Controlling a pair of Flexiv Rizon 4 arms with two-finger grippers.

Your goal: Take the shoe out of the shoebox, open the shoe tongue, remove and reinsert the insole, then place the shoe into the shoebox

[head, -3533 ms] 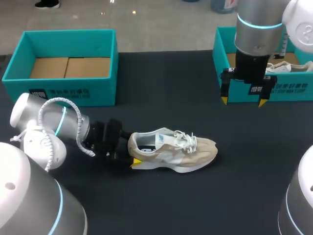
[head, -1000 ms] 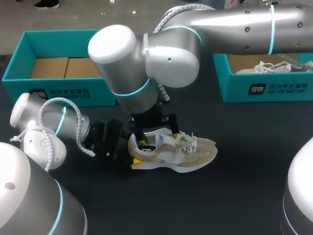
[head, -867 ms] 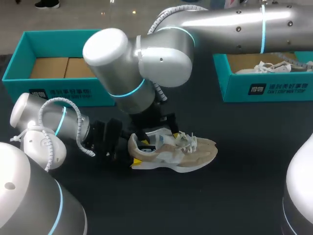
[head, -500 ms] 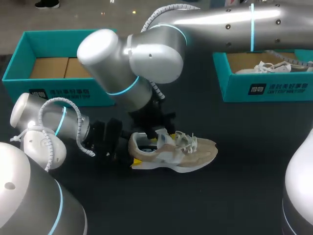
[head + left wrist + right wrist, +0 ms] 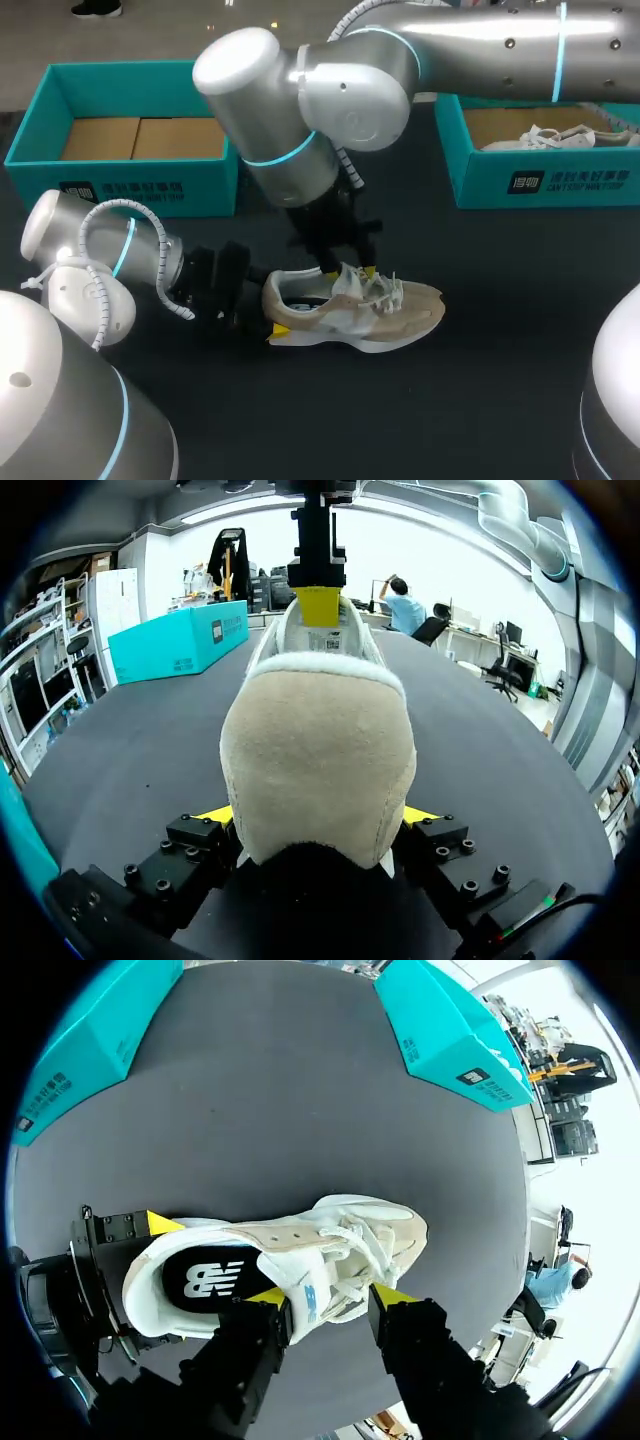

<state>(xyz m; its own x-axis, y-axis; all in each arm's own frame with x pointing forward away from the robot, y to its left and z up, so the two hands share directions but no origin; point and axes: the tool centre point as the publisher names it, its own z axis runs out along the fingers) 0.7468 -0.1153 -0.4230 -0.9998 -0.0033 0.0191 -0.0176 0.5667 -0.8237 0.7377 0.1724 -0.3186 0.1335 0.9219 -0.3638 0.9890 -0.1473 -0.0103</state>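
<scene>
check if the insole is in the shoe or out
In: the right wrist view shows the black insole lying flat inside the beige and white sneaker, seen through its collar opening.

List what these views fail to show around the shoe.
Head view: the shoe hides part of the right gripper's fingertips.
Left wrist view: the shoe blocks its own insole and laces.
Right wrist view: the tongue and laces cover the insole's front.

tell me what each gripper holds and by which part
Left gripper clamps the shoe by its heel. Right gripper straddles the tongue; whether it grips cannot be told.
</scene>
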